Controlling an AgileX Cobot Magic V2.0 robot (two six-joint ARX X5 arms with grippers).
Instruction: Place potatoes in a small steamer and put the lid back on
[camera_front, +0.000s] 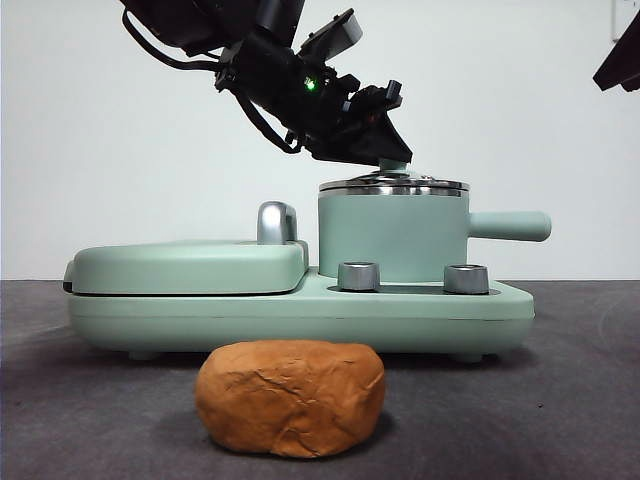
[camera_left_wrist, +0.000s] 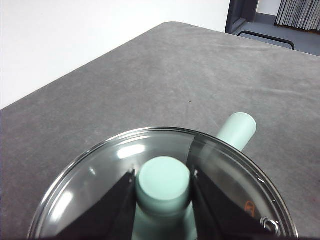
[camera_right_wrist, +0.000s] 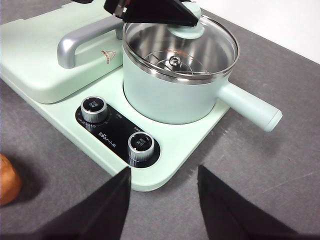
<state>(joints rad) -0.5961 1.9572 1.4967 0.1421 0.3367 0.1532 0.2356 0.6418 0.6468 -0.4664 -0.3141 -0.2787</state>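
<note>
The orange-brown potato (camera_front: 290, 397) lies on the grey table in front of the appliance; its edge shows in the right wrist view (camera_right_wrist: 7, 180). The mint-green steamer pot (camera_front: 390, 238) (camera_right_wrist: 165, 97) stands on the base with its handle (camera_left_wrist: 237, 130) pointing right. The glass lid (camera_front: 395, 184) (camera_left_wrist: 95, 187) (camera_right_wrist: 220, 42) sits on the pot's rim. My left gripper (camera_front: 392, 152) (camera_left_wrist: 163, 176) comes down from above and is shut on the lid's green knob. My right gripper (camera_right_wrist: 164, 172) is open and empty, above the table to the right of the base; it shows as a black tip (camera_front: 620, 55).
The flat green grill plate (camera_front: 190, 265) (camera_right_wrist: 30, 55) with a chrome handle (camera_front: 277, 222) fills the left half of the base. Two steel dials (camera_front: 359, 276) (camera_front: 466, 278) sit on the base in front of the pot. A steel rack lies inside the pot (camera_right_wrist: 175, 62).
</note>
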